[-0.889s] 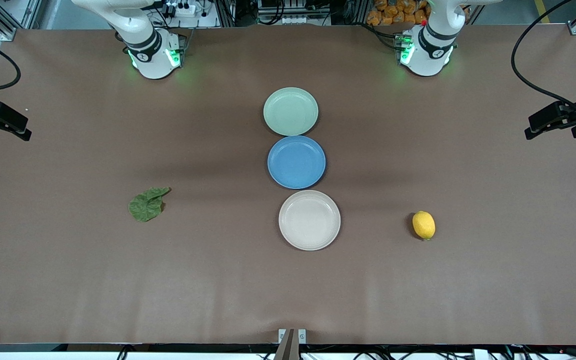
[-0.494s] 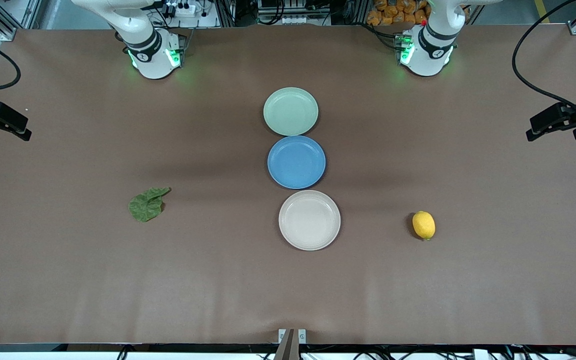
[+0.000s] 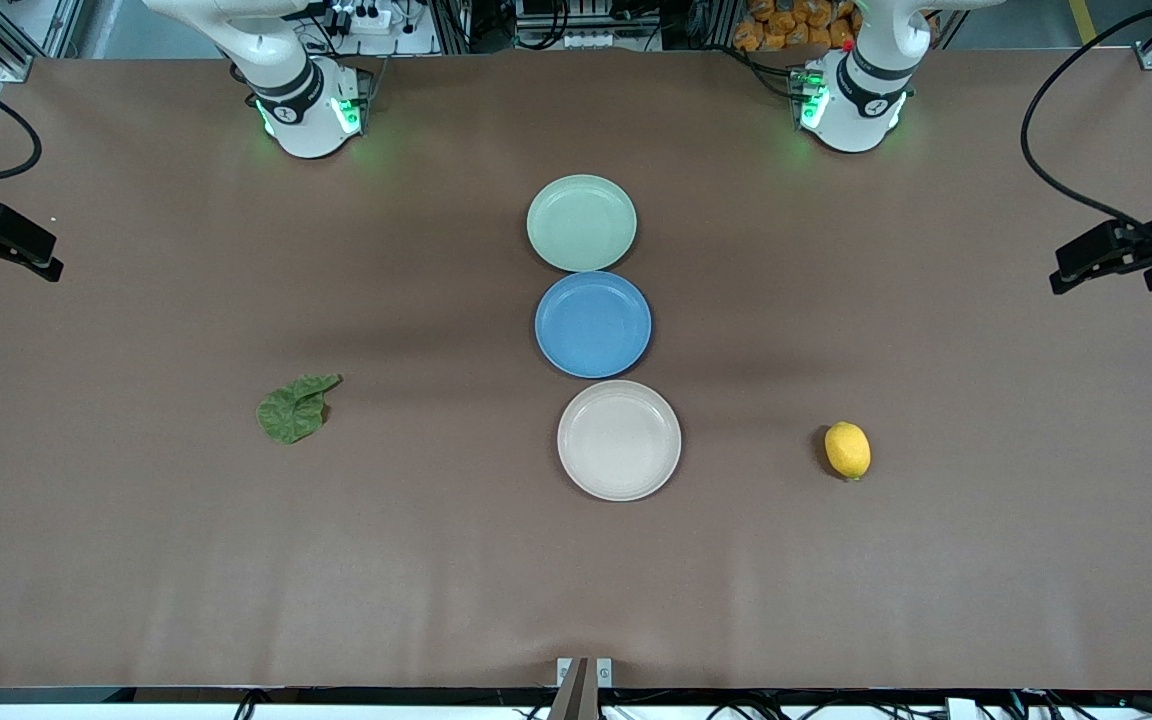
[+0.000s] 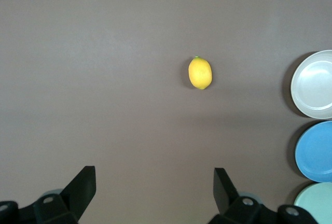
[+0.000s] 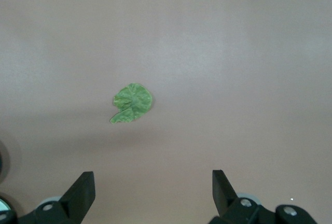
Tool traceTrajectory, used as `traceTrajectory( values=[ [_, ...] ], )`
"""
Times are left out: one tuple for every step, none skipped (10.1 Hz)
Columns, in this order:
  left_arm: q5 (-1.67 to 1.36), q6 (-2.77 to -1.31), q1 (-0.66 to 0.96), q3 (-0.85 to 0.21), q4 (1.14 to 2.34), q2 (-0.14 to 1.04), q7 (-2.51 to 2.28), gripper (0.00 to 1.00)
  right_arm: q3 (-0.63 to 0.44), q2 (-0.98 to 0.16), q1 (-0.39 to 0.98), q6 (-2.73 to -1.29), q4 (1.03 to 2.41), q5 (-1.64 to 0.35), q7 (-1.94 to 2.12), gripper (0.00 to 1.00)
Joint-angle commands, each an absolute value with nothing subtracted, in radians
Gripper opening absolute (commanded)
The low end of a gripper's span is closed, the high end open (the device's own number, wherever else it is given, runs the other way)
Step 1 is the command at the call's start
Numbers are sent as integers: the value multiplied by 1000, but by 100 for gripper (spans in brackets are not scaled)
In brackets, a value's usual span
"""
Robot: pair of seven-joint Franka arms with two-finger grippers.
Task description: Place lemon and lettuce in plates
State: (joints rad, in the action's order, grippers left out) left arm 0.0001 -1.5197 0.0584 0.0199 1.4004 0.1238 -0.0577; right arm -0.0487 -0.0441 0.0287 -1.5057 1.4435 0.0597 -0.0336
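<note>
The lemon [image 3: 847,450] and lettuce [image 3: 294,408] lie on the tabletop [image 3: 136,560], well apart from the plates [image 3: 619,440]. Left gripper [image 4: 150,193] and right gripper [image 5: 150,193] hang high, jaws open. The lemon may roll if nudged; the floppy leaf may slip free

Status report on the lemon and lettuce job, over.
Left pincer and right pincer open, high. Lemon, lettuce on table; mint plate, white plate bare.

Three plates [image 3: 581,222], one lemon [image 3: 847,450], one lettuce leaf [image 3: 291,409], two arms [image 3: 286,75]
</note>
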Motion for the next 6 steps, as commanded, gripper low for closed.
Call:
traceTrajectory(
  values=[
    [14, -1572, 61, 17, 1417, 168, -28, 100, -49, -38, 26, -1500, 1448, 41, -23, 100],
    [14, -1613, 63, 15, 1440, 204, -17, 100, -49, -38, 26, -1499, 1448, 41, -23, 100],
    [6, -1694, 63, 14, 1486, 242, 1, 100, -49, -35, 28, -1496, 1451, 41, -23, 100],
    [-3, -1797, 63, 11, 1547, 271, 0, 100, -49, -37, 23, -1493, 1445, 40, -21, 100],
    [-3, -1890, 66, 11, 1598, 300, -2, 100, -49, -35, 23, -1491, 1445, 41, -20, 100],
    [-6, -1943, 78, 2, 1615, 343, -21, 100, -49, -35, 23, -1491, 1443, 41, -20, 100]
  ],
)
